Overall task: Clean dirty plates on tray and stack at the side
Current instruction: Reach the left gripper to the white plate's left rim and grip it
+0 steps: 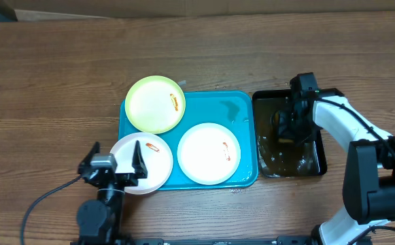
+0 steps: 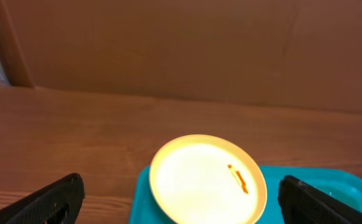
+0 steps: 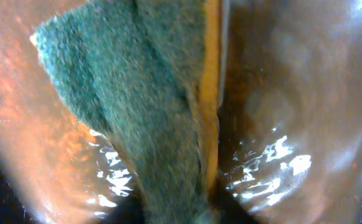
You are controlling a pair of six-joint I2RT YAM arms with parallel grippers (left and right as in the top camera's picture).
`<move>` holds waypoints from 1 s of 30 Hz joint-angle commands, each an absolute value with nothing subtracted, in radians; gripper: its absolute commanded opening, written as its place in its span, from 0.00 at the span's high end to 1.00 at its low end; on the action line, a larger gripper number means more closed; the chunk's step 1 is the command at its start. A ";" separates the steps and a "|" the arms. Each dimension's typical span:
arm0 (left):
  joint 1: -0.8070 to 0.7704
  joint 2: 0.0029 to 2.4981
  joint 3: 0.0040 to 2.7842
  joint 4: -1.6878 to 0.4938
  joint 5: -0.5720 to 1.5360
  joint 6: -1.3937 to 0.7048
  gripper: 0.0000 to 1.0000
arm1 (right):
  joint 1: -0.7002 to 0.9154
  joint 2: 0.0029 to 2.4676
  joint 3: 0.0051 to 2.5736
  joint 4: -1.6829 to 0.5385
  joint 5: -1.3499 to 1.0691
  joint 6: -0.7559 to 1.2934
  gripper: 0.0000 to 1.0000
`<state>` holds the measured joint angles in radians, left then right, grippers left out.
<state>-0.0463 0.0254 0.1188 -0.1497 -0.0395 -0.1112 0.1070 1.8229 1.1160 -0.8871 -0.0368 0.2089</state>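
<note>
The turquoise tray [image 1: 245, 109] lies mid-table. A pale lime-green plate [image 1: 155, 103] with an orange smear overlaps its far-left corner. It also shows in the left wrist view [image 2: 199, 180]. One white plate [image 1: 209, 153] with a smear lies in the tray. The other white plate [image 1: 158, 167], also smeared, overhangs the tray's near-left corner. My left gripper [image 1: 115, 162] is open and empty over that plate's left edge; its fingers [image 2: 181, 211] spread wide. My right gripper [image 1: 289, 126] is down in the black tray, opening around a green-and-yellow sponge [image 3: 149, 124].
The narrow black tray [image 1: 265, 99] stands right of the turquoise tray and holds wet, shiny liquid [image 3: 274, 155]. Brown cardboard [image 2: 168, 50] rises behind the wooden table [image 1: 61, 75]. The left arm's cable [image 1: 44, 197] trails at the near left.
</note>
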 commanded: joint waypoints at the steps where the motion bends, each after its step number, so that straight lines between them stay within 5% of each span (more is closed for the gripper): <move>1: -0.051 0.113 0.319 -0.241 -0.078 -0.091 0.00 | 0.111 1.820 1.206 -0.909 -0.001 0.205 0.36; 8: -0.051 0.502 0.582 -0.486 0.109 -0.120 0.00 | 0.111 1.820 1.209 -0.846 0.070 0.205 0.27; 17: -0.053 1.075 0.896 -0.682 0.381 -0.115 0.00 | 0.117 1.824 1.196 -0.808 0.036 0.205 0.38; 18: -0.053 1.108 0.910 -0.677 0.443 -0.112 0.05 | 0.117 1.824 1.196 -0.809 0.036 0.205 0.40; 19: -0.055 1.171 0.928 -0.667 0.509 -0.132 0.41 | 0.117 1.824 1.196 -0.813 0.035 0.205 0.41; 22: -0.093 1.239 0.931 -0.691 0.379 -0.284 0.50 | 0.117 1.824 1.196 -0.816 0.035 0.205 0.41; 23: -0.123 1.258 0.931 -0.704 0.323 -0.315 0.46 | 0.117 1.824 1.196 -0.815 0.036 0.205 0.41; 24: -0.152 1.271 0.931 -0.710 0.286 -0.323 0.15 | 0.117 1.824 1.196 -0.815 0.036 0.205 0.41; 25: -0.181 1.284 0.931 -0.710 0.264 -0.323 0.02 | 0.117 1.824 1.196 -0.816 0.036 0.205 0.41; 26: -0.211 1.297 0.931 -0.704 0.248 -0.321 0.00 | 0.117 1.824 1.196 -0.818 0.036 0.205 0.41; 28: -0.262 1.321 0.931 -0.688 0.244 -0.321 0.16 | 0.117 1.824 1.196 -0.818 0.036 0.205 0.41; 30: -0.297 1.343 0.931 -0.685 0.228 -0.323 0.48 | 0.117 1.824 1.196 -0.818 0.036 0.205 0.41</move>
